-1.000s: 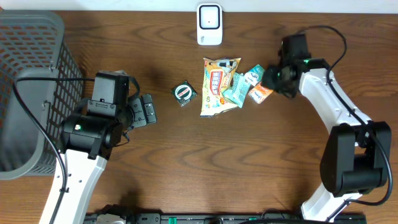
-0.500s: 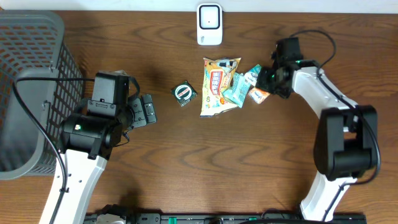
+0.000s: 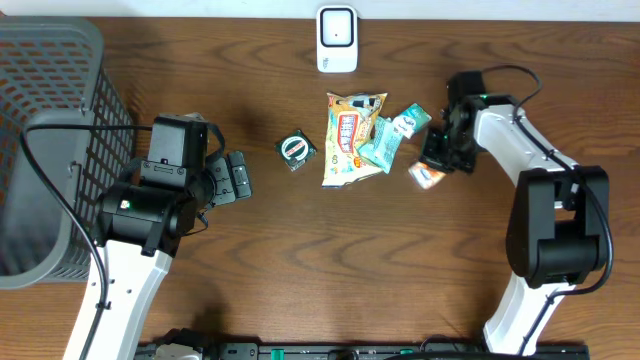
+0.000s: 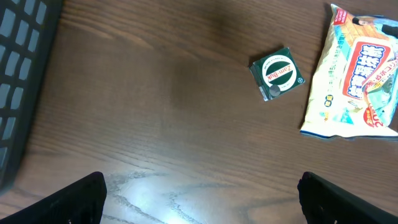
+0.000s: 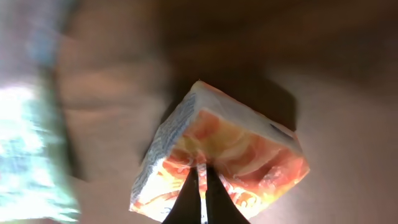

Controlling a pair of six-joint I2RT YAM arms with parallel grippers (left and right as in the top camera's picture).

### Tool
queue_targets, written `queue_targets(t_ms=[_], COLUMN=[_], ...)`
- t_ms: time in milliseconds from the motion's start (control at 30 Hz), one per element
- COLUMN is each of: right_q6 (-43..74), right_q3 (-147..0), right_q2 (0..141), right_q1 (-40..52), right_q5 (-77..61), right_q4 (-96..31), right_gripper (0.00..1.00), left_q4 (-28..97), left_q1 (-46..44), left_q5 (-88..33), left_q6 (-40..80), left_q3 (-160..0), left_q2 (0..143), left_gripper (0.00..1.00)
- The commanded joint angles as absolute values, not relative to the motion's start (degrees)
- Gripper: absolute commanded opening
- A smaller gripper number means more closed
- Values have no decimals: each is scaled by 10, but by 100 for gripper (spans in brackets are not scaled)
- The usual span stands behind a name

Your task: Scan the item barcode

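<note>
Nearest you on the dark brown wooden worktop (image 3: 300, 260), your left gripper (image 3: 238, 177) hangs with its jaws spread wide over bare wood. In the left wrist view its two black fingertips (image 4: 74, 199) sit at the lower corners of the frame. Across on your right, at about the same depth, the small orange-and-white carton (image 3: 427, 176) is the item you are moving. Your right gripper (image 5: 200, 193) is closed, with its dark fingers pressed together on the carton's near edge. The right wrist view shows the carton tilted, one corner pointing away and a shadow on the wood behind it. You cannot tell from these views whether it touches the worktop. The carton is just clear of the other goods, to their right. A little farther out, the square green packet with a round white logo (image 3: 296, 149) lies alone, left of the pile. Beside it is the long yellow-and-white snack bag with a red label (image 3: 350, 138), with a teal-green sachet (image 3: 385, 142) touching its right side. The grey mesh basket (image 3: 50, 100) fills the left edge. Farthest away, at the back edge, stands the white rectangular scanner unit (image 3: 337, 39), well apart from the carton.
</note>
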State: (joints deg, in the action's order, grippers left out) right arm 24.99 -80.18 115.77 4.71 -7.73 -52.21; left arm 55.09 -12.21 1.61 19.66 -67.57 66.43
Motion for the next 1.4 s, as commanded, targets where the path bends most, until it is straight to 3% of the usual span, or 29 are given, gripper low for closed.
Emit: queue_targets(t_ms=[0, 500, 567, 767, 867, 1200, 1367], right_q6=[233, 197, 204, 228, 253, 333, 350], right_q3=[-794, -799, -799, -797, -797, -797, -797], right_q2=[1146, 1019, 1015, 1031, 1048, 1099, 1134], right_q1=[33, 29, 29, 47, 62, 98, 110], right_q5=[-17, -18, -20, -18, 4, 91, 105], right_q4=[-543, -550, -547, -545, -540, -542, -536], right_gripper=[1, 1, 10, 52, 59, 58, 52], left_q4=[551, 551, 551, 551, 551, 551, 551], left_q1=[-121, -121, -121, -121, -121, -121, -121], left_q5=[15, 15, 15, 15, 15, 15, 15], left_q6=[202, 202, 202, 202, 202, 202, 202], left_q3=[-681, -681, -681, -681, -681, -681, -681], left_q2=[667, 667, 667, 667, 667, 667, 667], left_gripper=[98, 97, 98, 98, 98, 98, 98])
